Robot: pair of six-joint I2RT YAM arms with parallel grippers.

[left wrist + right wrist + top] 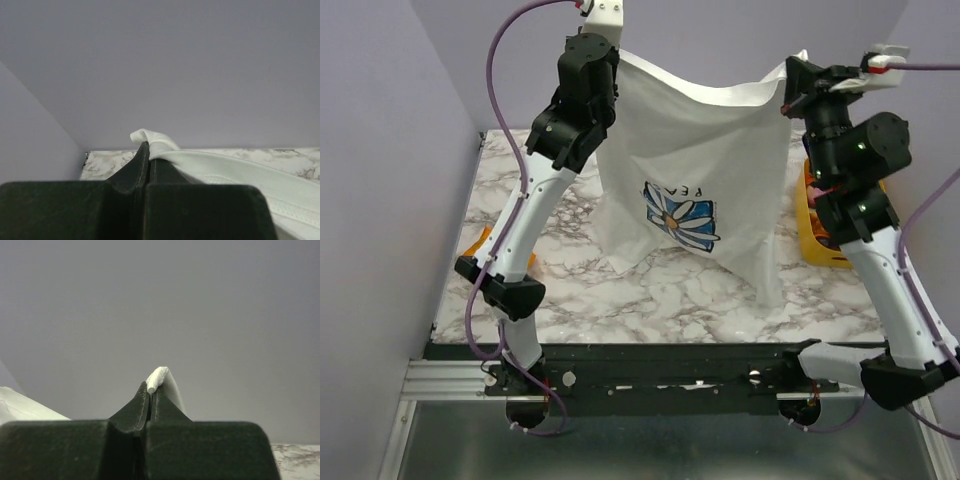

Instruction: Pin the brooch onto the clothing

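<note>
The clothing (700, 140), a white T-shirt with a blue square flower print (682, 212), hangs spread in the air above the marble table (650, 290). Only its lower folds reach the tabletop. My left gripper (616, 52) is shut on the shirt's upper left corner, and in the left wrist view the white hem (150, 137) bunches over the closed fingertips of the left gripper (149, 150). My right gripper (792, 78) is shut on the upper right corner; the right wrist view shows a rolled tuft of cloth (159, 377) pinched in the right gripper (151, 392). The brooch is out of view.
A yellow bin (817, 238) stands at the table's right edge behind the right arm. A smaller orange piece (480, 240) lies at the left edge beside the left arm. Purple walls close in the back and both sides.
</note>
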